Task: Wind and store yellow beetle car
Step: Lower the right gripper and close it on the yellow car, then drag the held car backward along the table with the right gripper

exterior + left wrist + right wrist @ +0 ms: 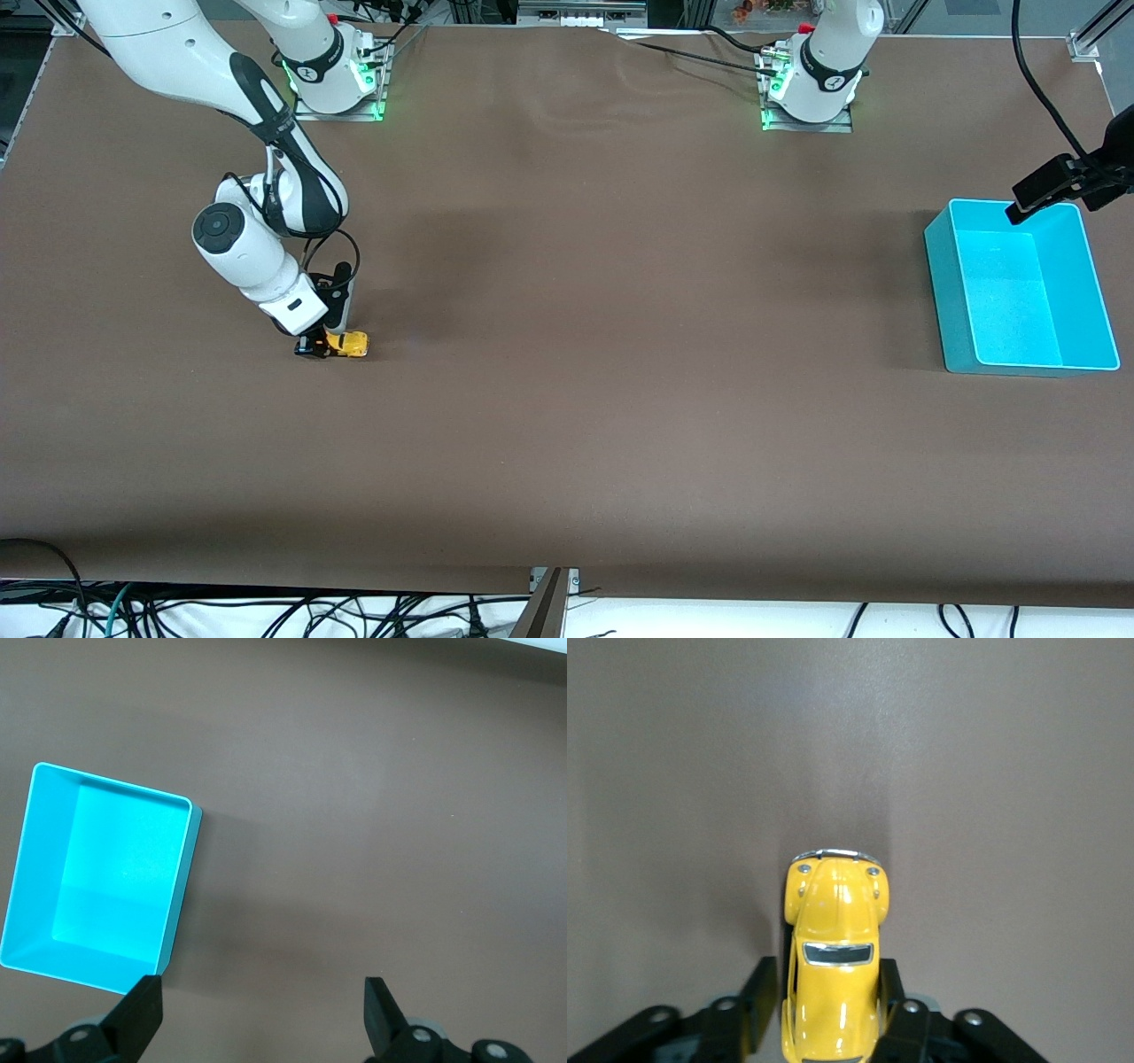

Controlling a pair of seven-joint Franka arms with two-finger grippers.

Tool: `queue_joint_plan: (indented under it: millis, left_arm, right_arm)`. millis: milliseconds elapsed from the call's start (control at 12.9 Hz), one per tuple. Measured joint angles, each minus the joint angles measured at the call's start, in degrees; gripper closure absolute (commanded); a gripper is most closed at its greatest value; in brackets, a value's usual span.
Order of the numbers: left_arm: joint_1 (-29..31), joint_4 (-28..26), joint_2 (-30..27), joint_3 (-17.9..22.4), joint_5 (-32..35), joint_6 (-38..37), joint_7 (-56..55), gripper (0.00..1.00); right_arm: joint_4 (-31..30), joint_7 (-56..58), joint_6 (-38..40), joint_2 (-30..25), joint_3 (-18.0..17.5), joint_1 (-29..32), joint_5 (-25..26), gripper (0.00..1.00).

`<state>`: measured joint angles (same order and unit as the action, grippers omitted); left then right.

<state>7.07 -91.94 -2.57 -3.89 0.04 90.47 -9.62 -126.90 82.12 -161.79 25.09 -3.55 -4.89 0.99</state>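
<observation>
The yellow beetle car [351, 344] stands on the brown table toward the right arm's end. My right gripper [321, 346] is down at the table with one finger on each side of the car's rear half, closing on it. In the right wrist view the car [833, 930] points away from the gripper [830, 997], its hood and bumper sticking out past the fingers [762, 992]. My left gripper [1036, 197] is open and empty, up over the edge of the teal bin [1028, 365]. In the left wrist view the gripper [263, 1001] shows over bare table beside the bin [111, 784].
The teal bin is empty and stands at the left arm's end of the table. The brown table cover [620, 354] stretches wide between the car and the bin. Cables lie below the table's front edge.
</observation>
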Motion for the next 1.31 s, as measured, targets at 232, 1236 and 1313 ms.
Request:
queue_joint_plan:
  millis: [232, 1236, 1313]
  left_arm:
    - [0.0, 0.0, 0.0, 0.0, 0.0, 0.0, 0.0, 0.0]
    - [0.08, 0.36, 0.0, 0.0, 0.0, -0.01, 0.0, 0.0]
    - [0.11, 0.45, 0.0, 0.01, 0.0, 0.0, 0.0, 0.0]
  right_arm:
    - [0.01, -0.04, -0.09, -0.08, -0.01, 0.0, -0.01, 0.7]
    - [-0.25, 1.51, 0.32, -0.22, -0.03, 3.33, -0.06, 0.7]
    - [-0.29, 2.29, 0.38, -0.26, -0.06, 3.92, -0.06, 0.7]
